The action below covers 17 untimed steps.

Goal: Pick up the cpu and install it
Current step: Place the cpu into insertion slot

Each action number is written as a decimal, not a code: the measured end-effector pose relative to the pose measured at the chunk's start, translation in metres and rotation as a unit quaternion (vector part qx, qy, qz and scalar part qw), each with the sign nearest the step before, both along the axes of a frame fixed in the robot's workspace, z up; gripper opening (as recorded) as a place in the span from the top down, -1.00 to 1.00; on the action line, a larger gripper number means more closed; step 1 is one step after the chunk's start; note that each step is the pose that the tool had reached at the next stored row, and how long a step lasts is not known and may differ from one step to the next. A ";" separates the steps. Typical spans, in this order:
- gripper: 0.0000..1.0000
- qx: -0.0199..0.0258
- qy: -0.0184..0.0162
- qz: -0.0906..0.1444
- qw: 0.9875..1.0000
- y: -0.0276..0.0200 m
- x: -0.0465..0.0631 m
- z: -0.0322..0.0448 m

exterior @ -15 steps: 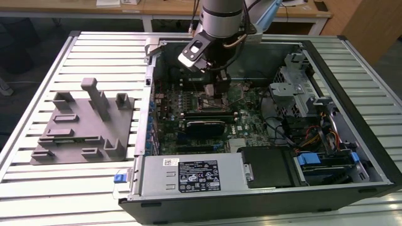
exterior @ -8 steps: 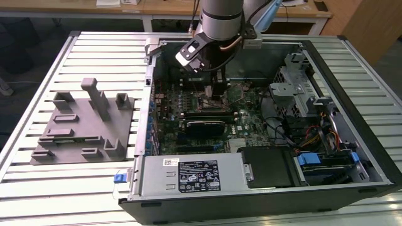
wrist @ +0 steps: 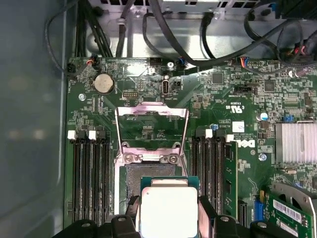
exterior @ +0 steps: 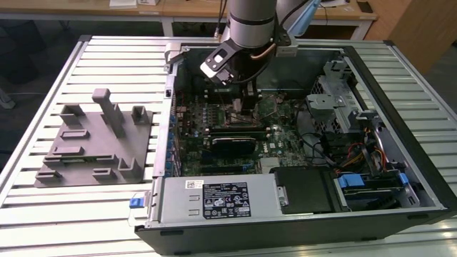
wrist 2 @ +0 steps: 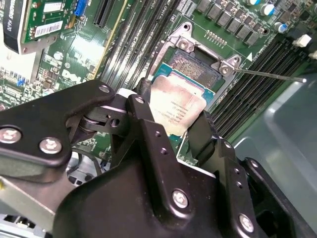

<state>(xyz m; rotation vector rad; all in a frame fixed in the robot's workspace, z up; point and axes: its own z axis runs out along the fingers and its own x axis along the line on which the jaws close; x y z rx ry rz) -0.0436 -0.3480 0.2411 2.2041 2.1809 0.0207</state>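
Note:
The cpu (wrist 2: 181,99) (wrist: 168,203), a thin square chip with a pale silver top on a green edge, sits between my gripper's (wrist 2: 173,119) (wrist: 168,218) black fingers (wrist 2: 146,106), which are shut on two of its opposite sides. It hangs over the near part of the open socket (wrist 2: 190,67) (wrist: 141,181) on the green motherboard. The socket's metal load plate (wrist: 151,124) is flipped up and its thin lever (wrist 2: 270,75) sticks out sideways. In the exterior view my gripper (exterior: 246,104) reaches down into the open computer case, at the middle of the board.
Memory slots (wrist: 91,173) (wrist: 208,168) flank the socket on both sides. A grey plastic fixture (exterior: 93,139) lies on the slatted table at the exterior view's left. Case walls (exterior: 168,107), cables (wrist: 163,29), a drive cage (exterior: 343,107) and the power supply (exterior: 214,201) surround the board.

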 end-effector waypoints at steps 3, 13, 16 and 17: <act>-0.08 0.000 0.000 0.002 1.000 0.0000 0.000 -0.0022; -0.08 -0.002 0.001 0.002 1.000 0.0011 0.001 -0.0119; -0.08 -0.002 0.001 0.002 1.000 0.0019 0.001 -0.0149; -0.08 -0.003 0.001 0.002 1.000 0.0022 0.002 -0.0158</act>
